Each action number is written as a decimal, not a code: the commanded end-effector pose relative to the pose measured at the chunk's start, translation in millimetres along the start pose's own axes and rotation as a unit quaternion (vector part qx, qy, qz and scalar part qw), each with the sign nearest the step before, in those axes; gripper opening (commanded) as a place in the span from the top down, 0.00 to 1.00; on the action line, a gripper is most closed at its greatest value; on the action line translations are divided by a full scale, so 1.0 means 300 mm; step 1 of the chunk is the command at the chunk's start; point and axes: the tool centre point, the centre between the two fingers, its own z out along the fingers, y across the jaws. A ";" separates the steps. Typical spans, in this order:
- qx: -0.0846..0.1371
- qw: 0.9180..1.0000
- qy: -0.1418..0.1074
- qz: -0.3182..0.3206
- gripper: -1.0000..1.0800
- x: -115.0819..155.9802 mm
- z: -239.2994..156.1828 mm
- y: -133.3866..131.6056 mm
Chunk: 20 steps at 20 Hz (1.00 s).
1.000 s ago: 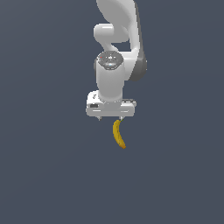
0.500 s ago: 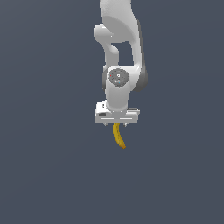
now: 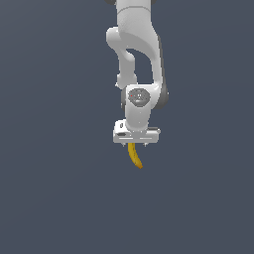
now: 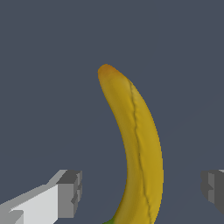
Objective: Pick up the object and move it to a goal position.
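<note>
A white, glossy robot arm [image 3: 136, 59] reaches down from above toward a plain dark grey-blue surface [image 3: 49, 198]. At its lower end is a white pincer [image 3: 136, 144] with a broad flat body, and directly under it lies a small, curved yellow banana with a brownish tip [image 3: 134, 156], about half of it poking out below the pincer toward the viewer. In the wrist view the banana [image 4: 138, 148] fills the middle, a dark seam running along its length, with its brown-orange tip pointing away from the camera. The two grey fingertips [image 4: 70, 192] stand wide apart, one on each side of the fruit, with a clear gap of bare surface between each pad and the peel, so the pincer is released and grasping nothing. The banana appears to rest on the surface, though the exact height of the pincer above it cannot be told. The step in hand looks like the approach, just ahead of the grasp. The next move likely calls for settling the fingers level with the banana's thicker middle, closing them across its narrow width, then lifting it toward the goal, which no marker shows here.
</note>
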 end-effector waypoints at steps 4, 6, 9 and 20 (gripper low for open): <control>0.000 1.000 0.000 0.000 0.04 -0.001 0.008 -0.002; 0.000 1.000 0.000 0.000 0.04 -0.001 0.022 -0.002; 0.000 1.000 0.001 0.000 0.04 -0.003 0.058 -0.002; 0.000 1.000 0.001 0.000 0.04 -0.001 0.175 -0.004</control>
